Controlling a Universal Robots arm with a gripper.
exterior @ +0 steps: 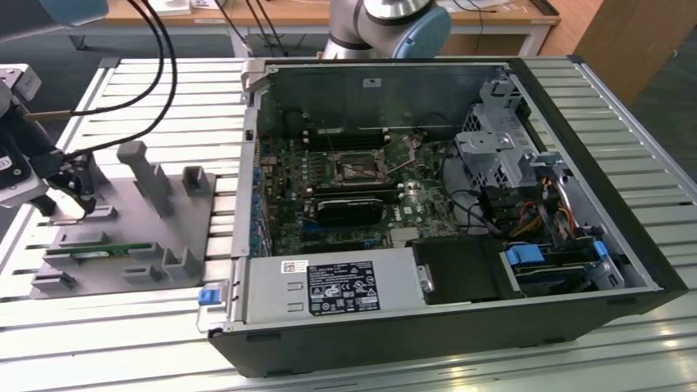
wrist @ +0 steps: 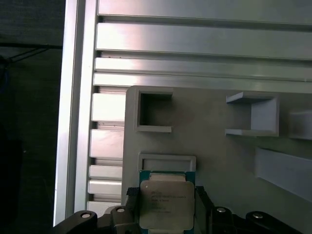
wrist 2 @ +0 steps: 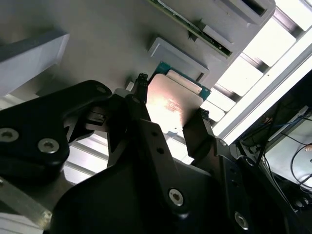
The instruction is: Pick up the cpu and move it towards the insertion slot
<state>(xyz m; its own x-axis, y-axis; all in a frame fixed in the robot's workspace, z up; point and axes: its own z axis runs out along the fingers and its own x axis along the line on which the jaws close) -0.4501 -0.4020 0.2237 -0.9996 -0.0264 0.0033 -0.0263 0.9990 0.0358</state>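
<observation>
**Operator:** Where is the cpu at this moment?

**Observer:** Between your jaws. In the first wrist view, the cpu (wrist: 166, 204) shows its silvery lid and a thin green edge. It sits at the mouth of a shallow pocket in the grey fixture plate (wrist: 204, 126). Your gripper (wrist: 165, 192) is clenched on it. In the second wrist view, the black fingers (wrist 2: 146, 131) press against two opposite sides of the chip. Whether it rests on the plate or is just clear of it, I cannot tell.

**Operator:** Why hold it by the sides?

**Observer:** As I judge it, an edge hold keeps the lid and the underside free of the fingers. It also keeps the chip flat, the way a socket would take it.

**Operator:** And the target?

**Observer:** Your insertion slot (exterior: 357, 169) lies well apart from the chip, inside the open computer case (exterior: 436, 347), towards the exterior view's right. It is a square socket in a silvery frame, near a black rectangular block (exterior: 348, 211). In that view your gripper is low over the plate at the exterior view's left, near a green memory stick (exterior: 104, 247). Plate and case share the slatted aluminium worktop (exterior: 163, 106). By my reading, you have the chip in hand but none of the distance to the socket is covered.
</observation>
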